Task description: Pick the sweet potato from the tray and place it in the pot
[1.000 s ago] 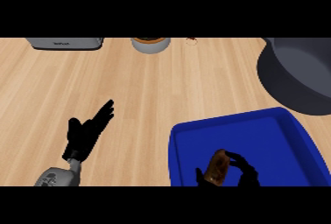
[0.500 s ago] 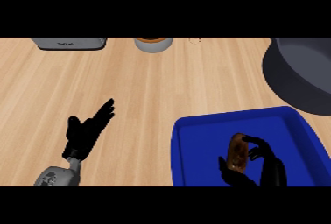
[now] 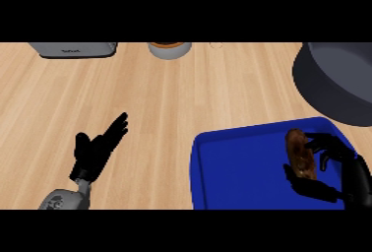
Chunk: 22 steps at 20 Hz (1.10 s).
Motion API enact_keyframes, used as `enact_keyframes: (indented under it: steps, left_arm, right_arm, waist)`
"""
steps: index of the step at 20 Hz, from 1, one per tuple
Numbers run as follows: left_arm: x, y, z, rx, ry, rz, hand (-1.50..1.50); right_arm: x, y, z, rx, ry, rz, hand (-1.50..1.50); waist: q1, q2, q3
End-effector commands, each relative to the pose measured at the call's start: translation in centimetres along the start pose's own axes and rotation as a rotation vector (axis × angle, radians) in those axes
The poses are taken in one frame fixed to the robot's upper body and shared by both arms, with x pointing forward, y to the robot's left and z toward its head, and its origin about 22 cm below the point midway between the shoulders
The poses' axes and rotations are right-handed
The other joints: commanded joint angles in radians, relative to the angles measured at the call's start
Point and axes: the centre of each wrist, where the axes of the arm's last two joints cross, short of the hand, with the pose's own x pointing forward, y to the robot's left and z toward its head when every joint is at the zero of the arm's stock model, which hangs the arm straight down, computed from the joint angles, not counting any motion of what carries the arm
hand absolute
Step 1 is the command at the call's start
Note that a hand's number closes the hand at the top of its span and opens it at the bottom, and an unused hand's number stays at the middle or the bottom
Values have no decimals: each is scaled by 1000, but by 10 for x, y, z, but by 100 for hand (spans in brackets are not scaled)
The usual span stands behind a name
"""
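Note:
A brown sweet potato (image 3: pixel 299 153) stands on end over the right part of the blue tray (image 3: pixel 240 172). My right hand (image 3: pixel 335 170) has its fingers and thumb curled round it from the right. The large dark grey pot (image 3: pixel 340 81) sits at the right edge of the counter, just beyond the tray's far corner. At the lower left, my left hand (image 3: pixel 96 149) rests open on the wooden counter, fingers straight and pointing up-right, holding nothing.
Along the far edge are a grey appliance (image 3: pixel 73 49) at the left and a small grey container with brown contents (image 3: pixel 170 49) near the middle. Bare wood lies between my left hand and the tray.
My right hand has carried the sweet potato rightward and farther up across the tray, towards the pot. The left hand has stayed still.

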Motion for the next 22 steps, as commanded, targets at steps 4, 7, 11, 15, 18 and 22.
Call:
enact_keyframes:
  steps: [4,7,11,15,18,22]
  left_arm:
    - [4,3,0,19,-13,-1,0]
    - [-2,6,3,19,1,-8,0]
    - [5,3,1,6,-13,-6,0]
    - [12,0,-3,-35,-33,-29,0]
    - [24,-2,-7,-54,-34,-34,0]
    - [23,-4,-15,-66,-40,-63,0]
  right_arm:
    - [-12,-87,-42,35,-155,25,150]
    - [-17,-135,-62,25,-223,32,150]
    - [-30,-208,-78,35,-242,67,150]
    - [-47,-271,-88,39,-253,83,150]
    - [-43,-303,-99,55,-241,95,150]
    - [-28,-300,-129,116,-210,194,150]
  waist:
    - [-25,3,-2]
    - [-13,9,-6]
    - [2,14,-9]
    - [41,20,-13]
    - [72,24,-13]
    - [109,32,-16]
